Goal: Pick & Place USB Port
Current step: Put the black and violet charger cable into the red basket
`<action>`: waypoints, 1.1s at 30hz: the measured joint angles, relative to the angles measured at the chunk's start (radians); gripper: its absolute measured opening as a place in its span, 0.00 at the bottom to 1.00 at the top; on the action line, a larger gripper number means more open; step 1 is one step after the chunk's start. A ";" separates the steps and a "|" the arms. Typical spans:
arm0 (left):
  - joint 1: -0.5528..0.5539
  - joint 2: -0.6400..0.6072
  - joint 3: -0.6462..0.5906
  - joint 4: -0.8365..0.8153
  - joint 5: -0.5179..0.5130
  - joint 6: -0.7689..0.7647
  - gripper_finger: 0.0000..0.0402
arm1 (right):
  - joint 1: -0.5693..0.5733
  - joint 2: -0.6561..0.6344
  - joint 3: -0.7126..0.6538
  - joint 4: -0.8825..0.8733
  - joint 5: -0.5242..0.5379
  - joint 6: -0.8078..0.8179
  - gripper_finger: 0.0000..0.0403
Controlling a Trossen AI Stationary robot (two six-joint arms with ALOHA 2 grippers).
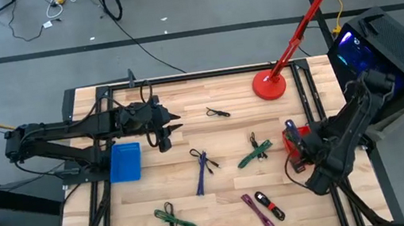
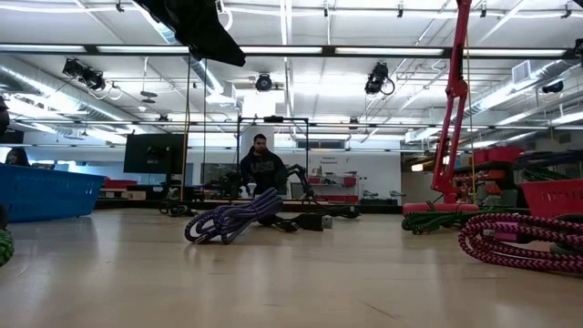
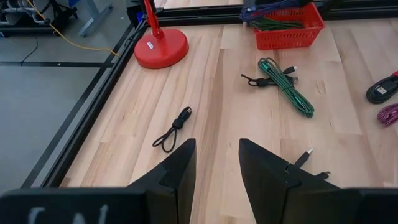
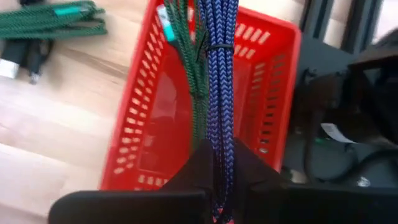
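The right pincer (image 4: 217, 165) grips a blue braided cable (image 4: 221, 74) over the red basket (image 4: 261, 106), where a green cable (image 4: 189, 68) lies. The left pincer (image 3: 216, 165), half open, holds nothing above the tabletop (image 1: 230, 137). A blue bin (image 1: 124, 163) sits nearby; a person (image 2: 261, 169) sits beyond.

The table (image 1: 222, 138) is pale wood with a dark metal frame. A red lamp (image 1: 269, 84) stands on it, its shade white inside. A plain blue bin (image 1: 124, 163) sits near the dark left arm. The red basket (image 4: 186, 99) has slotted walls and holds a green braided cable (image 4: 189, 56) and a blue braided cable (image 4: 221, 68) with a dark weave. Loose on the wood lie a thin black cable (image 3: 173, 129), a green-and-black braided cable (image 3: 287, 89), a purple-blue cable (image 1: 202, 169), another green cable (image 1: 174, 219) and a magenta cable (image 1: 258, 211), beside what seems a black and red item (image 1: 269, 205).
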 joint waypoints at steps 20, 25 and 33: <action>0.000 0.000 0.000 0.000 0.000 -0.001 0.31 | 0.051 0.014 0.000 0.073 -0.031 0.006 0.26; 0.000 0.000 0.000 0.001 0.000 -0.006 0.31 | 0.055 0.014 0.000 0.038 -0.031 0.005 0.34; 0.000 0.000 0.000 0.001 0.000 -0.009 0.31 | 0.054 0.014 0.000 -0.085 -0.029 0.009 0.43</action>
